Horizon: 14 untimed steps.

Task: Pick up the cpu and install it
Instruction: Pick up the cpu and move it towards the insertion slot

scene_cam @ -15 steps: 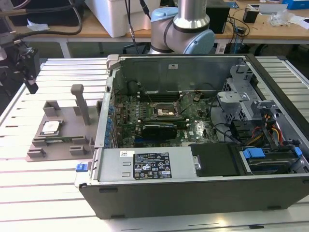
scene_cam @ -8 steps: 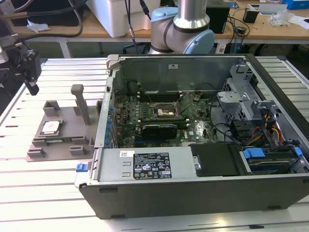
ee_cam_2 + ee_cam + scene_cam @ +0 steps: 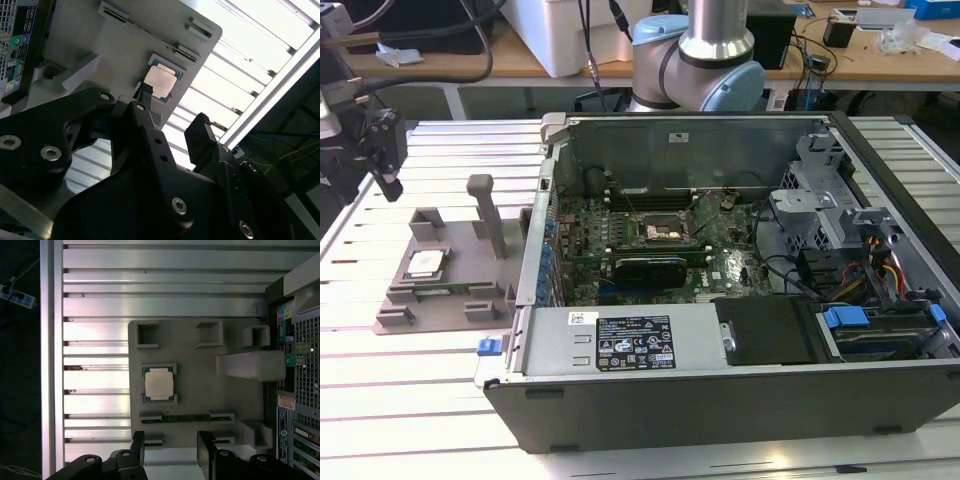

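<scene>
In the exterior view, the cpu is sitting nested on the grey fixture plate, likely to keep it square for pickup. The gripper is hovering above, near the plate's edge. In the second wrist view its fingers are standing apart, empty. In the first wrist view they are hanging short of the cpu.

The space over the cpu is free: nothing stands between it and the gripper, whose fingers are spread apart. Low blocks sit along the edges of the fixture plate. A tall post rises at the edge beside the computer case. The case is open on top, and thin cables pass near the socket.
</scene>
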### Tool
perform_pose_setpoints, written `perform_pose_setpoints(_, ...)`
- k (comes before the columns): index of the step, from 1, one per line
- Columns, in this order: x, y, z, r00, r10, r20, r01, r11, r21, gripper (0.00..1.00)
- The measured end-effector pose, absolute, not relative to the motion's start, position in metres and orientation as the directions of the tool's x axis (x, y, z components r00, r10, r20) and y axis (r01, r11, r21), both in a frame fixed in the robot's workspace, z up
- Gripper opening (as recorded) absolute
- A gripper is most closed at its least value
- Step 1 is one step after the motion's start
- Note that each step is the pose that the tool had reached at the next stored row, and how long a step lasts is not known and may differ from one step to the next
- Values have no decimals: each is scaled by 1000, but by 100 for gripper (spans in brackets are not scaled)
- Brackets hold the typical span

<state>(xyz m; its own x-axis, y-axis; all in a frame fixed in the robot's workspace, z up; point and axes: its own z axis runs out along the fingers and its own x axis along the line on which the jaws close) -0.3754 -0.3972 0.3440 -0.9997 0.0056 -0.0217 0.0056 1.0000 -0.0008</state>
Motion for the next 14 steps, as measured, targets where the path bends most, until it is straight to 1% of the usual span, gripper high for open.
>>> perform_pose_setpoints(14,-375,-397,334,-1000,6,-22,6,1000,-1,54)
